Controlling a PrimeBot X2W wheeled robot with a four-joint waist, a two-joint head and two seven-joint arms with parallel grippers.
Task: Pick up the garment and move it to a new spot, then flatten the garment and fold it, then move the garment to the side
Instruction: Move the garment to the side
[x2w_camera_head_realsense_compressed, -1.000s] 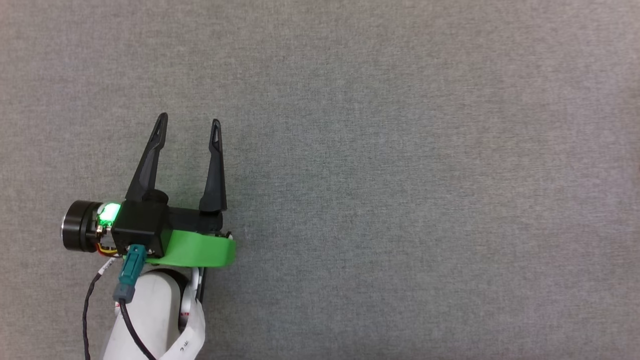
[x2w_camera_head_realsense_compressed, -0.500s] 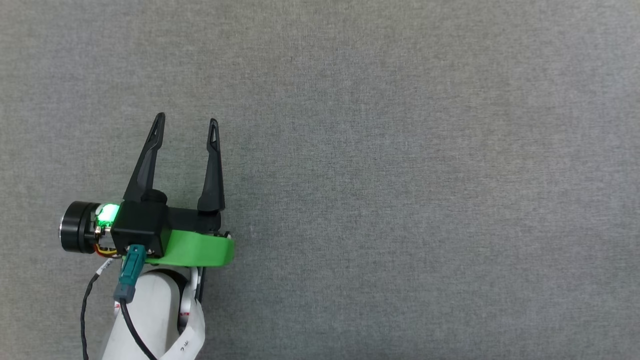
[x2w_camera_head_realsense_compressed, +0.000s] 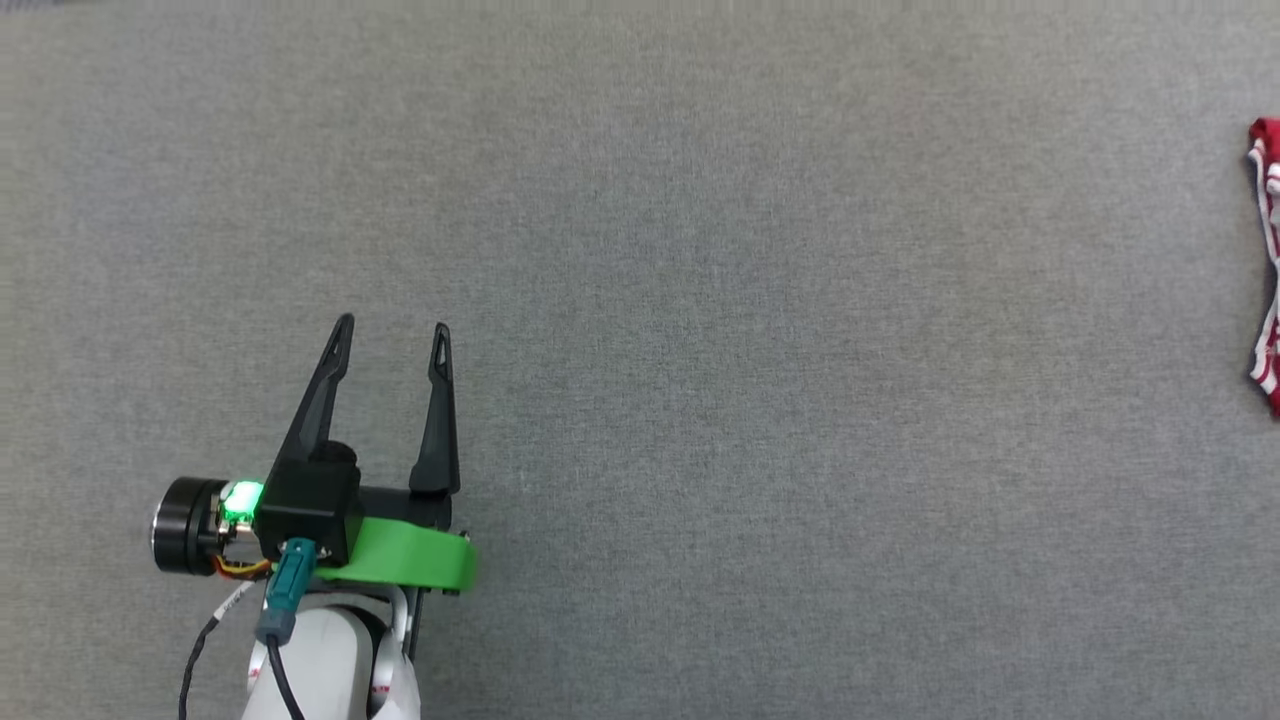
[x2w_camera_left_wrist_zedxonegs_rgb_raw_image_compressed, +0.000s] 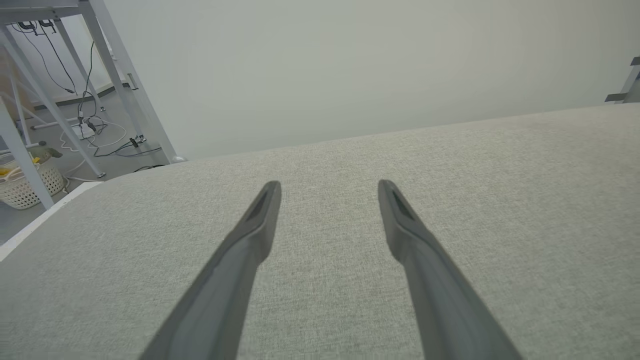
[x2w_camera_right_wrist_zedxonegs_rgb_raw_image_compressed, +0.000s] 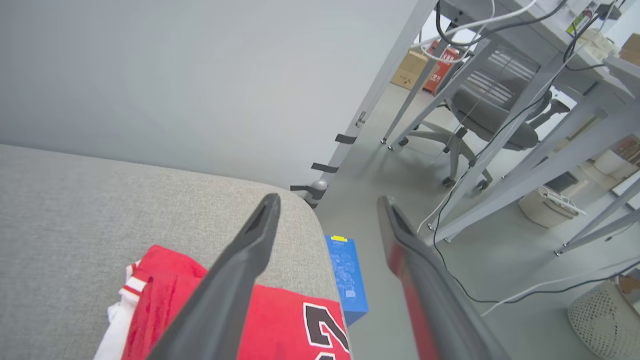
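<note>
Cloth of plain grey covers the desk (x2w_camera_head_realsense_compressed: 760, 300), and the garment (x2w_camera_head_realsense_compressed: 1266, 260) lies folded at its right edge, well apart from the left pincer (x2w_camera_head_realsense_compressed: 392, 324). That pincer hovers over bare cloth near the desk's front left, its two dark fingers (x2w_camera_left_wrist_zedxonegs_rgb_raw_image_compressed: 250, 240) spread wide with nothing between them. In the right wrist view the right pincer (x2w_camera_right_wrist_zedxonegs_rgb_raw_image_compressed: 328, 197) also stands wide and holds nothing. Below it the red garment (x2w_camera_right_wrist_zedxonegs_rgb_raw_image_compressed: 280, 320) rests near the desk's rounded corner, a white sleeve and striped trim showing, black white-edged numerals (x2w_camera_right_wrist_zedxonegs_rgb_raw_image_compressed: 322, 325) facing up. Beyond the edge a blue box (x2w_camera_right_wrist_zedxonegs_rgb_raw_image_compressed: 346, 272) stands on the floor (x2w_camera_right_wrist_zedxonegs_rgb_raw_image_compressed: 400, 190), with an office chair (x2w_camera_right_wrist_zedxonegs_rgb_raw_image_compressed: 492, 120) farther off.
</note>
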